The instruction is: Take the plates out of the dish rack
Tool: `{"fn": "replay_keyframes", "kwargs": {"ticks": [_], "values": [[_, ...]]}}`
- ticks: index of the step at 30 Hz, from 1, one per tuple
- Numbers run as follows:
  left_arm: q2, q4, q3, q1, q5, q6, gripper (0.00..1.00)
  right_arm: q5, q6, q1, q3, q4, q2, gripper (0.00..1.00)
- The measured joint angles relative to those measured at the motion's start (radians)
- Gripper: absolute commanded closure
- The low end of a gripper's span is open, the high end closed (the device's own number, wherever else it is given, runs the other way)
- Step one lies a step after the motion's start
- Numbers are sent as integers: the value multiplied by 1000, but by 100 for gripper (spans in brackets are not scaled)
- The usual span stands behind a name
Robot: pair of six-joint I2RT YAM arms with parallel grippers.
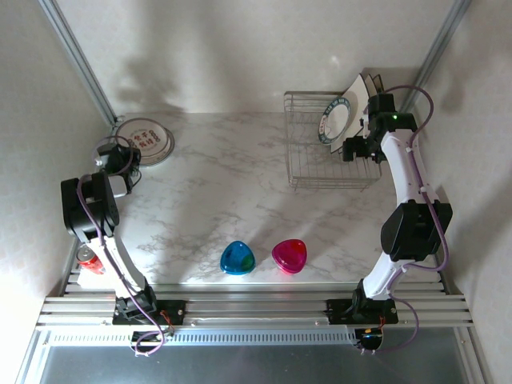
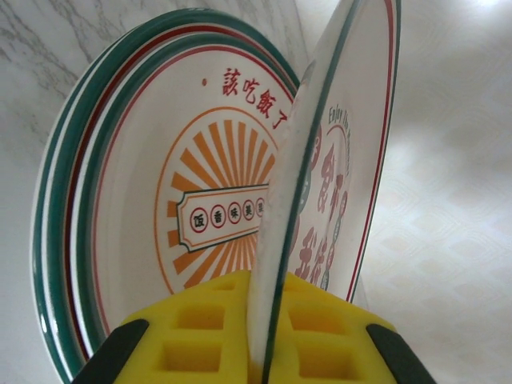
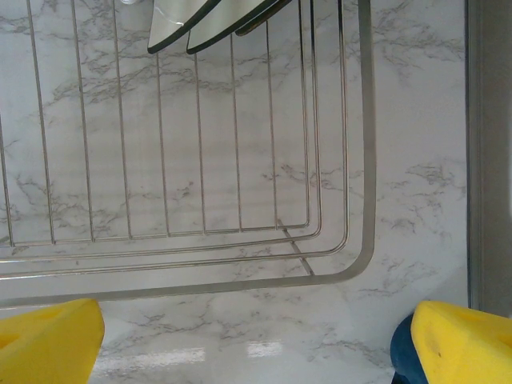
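White walls close in a marble table [image 1: 208, 180], and I take the wire dish rack [image 1: 308, 172] at its far right as my reference. Well to the left of the rack, across the table by the wall, lies a stack of unloaded plates [image 1: 148, 138], white with green and red rims and an orange sunburst. My left gripper [image 2: 264, 344] is over there, its yellow pads clamped on the rim of a matching plate [image 2: 352, 120]. I see that plate edge-on, just in front of the stack, and from this angle I can't tell whether the two touch. At the rack's far right end more plates [image 1: 336, 120] stand on edge, at least two as far as I can judge. My right gripper [image 3: 256, 344] hangs over the rack's near right corner, fingers spread wide with nothing between them. Nearer me than the rack and to its left sit a blue dish [image 1: 238, 258] and a pink dish [image 1: 290, 256], which I leave alone. To do this step well, I'd tip the held plate flat, centre it over the stack and let go only once it rests there. Then I'd ease the right gripper toward the nearest racked plate, pinch its upper rim and lift straight up, clear of the wires.
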Motion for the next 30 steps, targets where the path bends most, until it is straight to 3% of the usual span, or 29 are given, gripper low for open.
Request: {"fn": "replay_keyframes", "kwargs": {"ticks": [12, 15, 24, 30], "values": [[24, -50, 39, 0, 4, 5, 100, -3, -4, 0, -15, 7, 0, 1], [24, -57, 43, 0, 4, 11, 94, -3, -8, 0, -16, 13, 0, 1], [24, -81, 48, 0, 3, 31, 91, -3, -12, 0, -16, 31, 0, 1], [24, -86, 48, 1, 3, 33, 84, -3, -11, 0, -16, 33, 0, 1]]}}
